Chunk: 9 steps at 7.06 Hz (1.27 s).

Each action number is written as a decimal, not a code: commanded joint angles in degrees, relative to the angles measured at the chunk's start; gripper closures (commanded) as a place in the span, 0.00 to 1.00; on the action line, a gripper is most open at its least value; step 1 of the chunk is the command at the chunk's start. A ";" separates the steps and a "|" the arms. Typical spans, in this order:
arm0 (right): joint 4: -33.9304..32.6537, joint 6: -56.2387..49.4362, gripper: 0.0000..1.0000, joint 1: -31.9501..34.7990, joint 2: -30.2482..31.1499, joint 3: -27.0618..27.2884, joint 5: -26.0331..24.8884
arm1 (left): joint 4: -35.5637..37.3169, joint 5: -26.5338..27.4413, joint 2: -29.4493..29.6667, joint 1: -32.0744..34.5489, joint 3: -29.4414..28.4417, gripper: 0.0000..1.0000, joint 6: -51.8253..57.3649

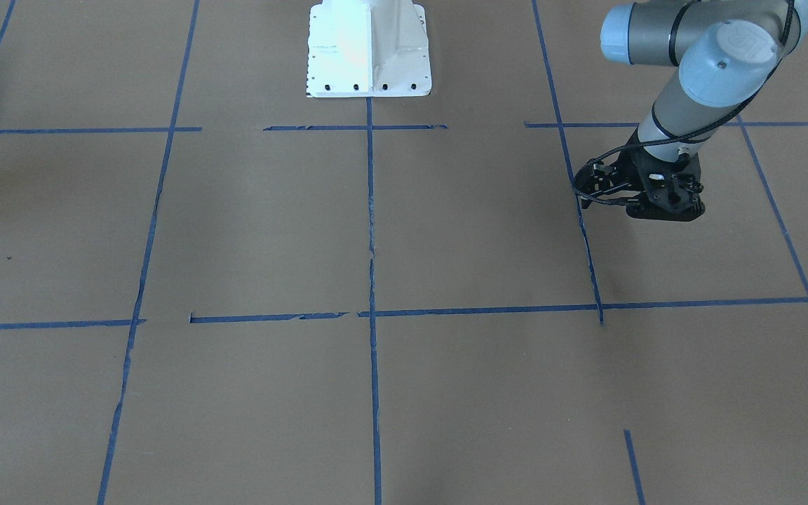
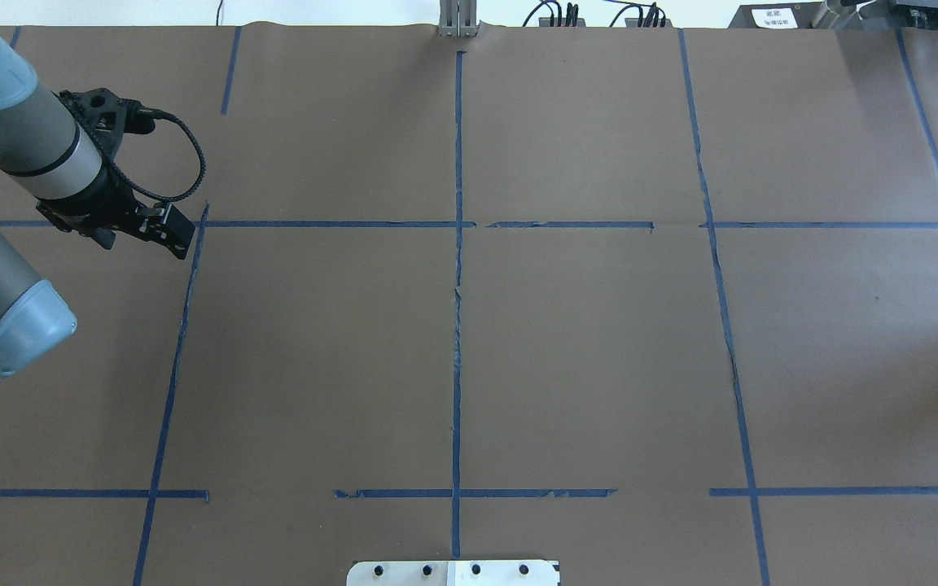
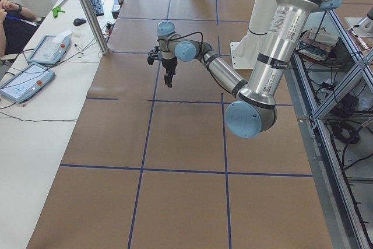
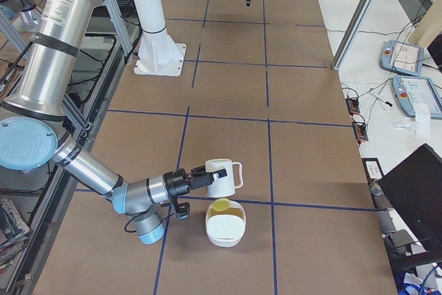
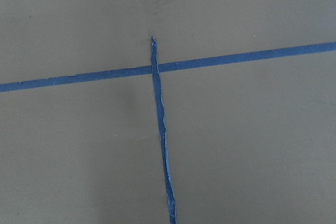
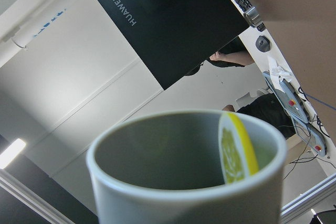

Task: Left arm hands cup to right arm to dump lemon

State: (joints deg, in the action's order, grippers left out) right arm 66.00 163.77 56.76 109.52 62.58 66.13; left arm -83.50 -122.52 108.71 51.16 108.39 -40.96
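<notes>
The white cup [image 4: 219,179] hangs tipped on its side above the table at the tip of my right gripper [image 4: 200,179], with its handle pointing away from the arm. In the right wrist view the cup's grey mouth [image 6: 184,203] fills the lower middle of the frame and hides the fingers. The yellow lemon [image 6: 237,150] sits at the cup's rim. In the exterior right view the lemon [image 4: 221,205] shows just under the cup, at the far rim of a white bowl [image 4: 226,234]. My left gripper [image 2: 179,238] is empty and hangs far off over a tape crossing; it also shows from the front [image 1: 663,212], its fingers apart.
The white robot base [image 1: 369,49] stands at mid-table. Blue tape lines [image 5: 160,129] grid the brown table. A side table with teach pendants [image 4: 407,56], a metal pole [image 4: 352,25] and a dark monitor [image 4: 414,191] lie beyond the table's far edge.
</notes>
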 commanded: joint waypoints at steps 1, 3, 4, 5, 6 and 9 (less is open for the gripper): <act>0.00 0.14 0.95 0.02 -0.01 0.00 -0.04 | 0.00 0.00 0.10 -0.01 -0.03 0.00 0.00; 0.00 -0.64 0.95 0.02 0.08 0.00 -0.04 | 0.09 0.00 0.10 -0.01 -0.03 0.00 0.00; 0.18 -2.74 0.95 0.10 0.43 -0.17 0.31 | 0.09 0.00 0.10 -0.01 -0.03 0.00 -0.09; 1.74 -9.46 0.95 0.10 0.69 -2.00 1.18 | 0.09 0.00 0.10 -0.01 -0.03 0.00 -0.09; 1.85 -17.10 0.96 0.10 0.26 -2.11 2.93 | 0.09 0.00 0.02 -0.01 -0.03 0.00 -0.09; -0.60 -42.99 0.96 0.02 0.17 -1.85 8.47 | 0.18 0.00 0.02 -0.09 -0.11 0.00 -0.09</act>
State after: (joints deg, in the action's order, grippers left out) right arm 66.85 133.43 56.81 109.74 60.57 71.81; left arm -83.33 -122.52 108.75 51.12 108.30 -41.02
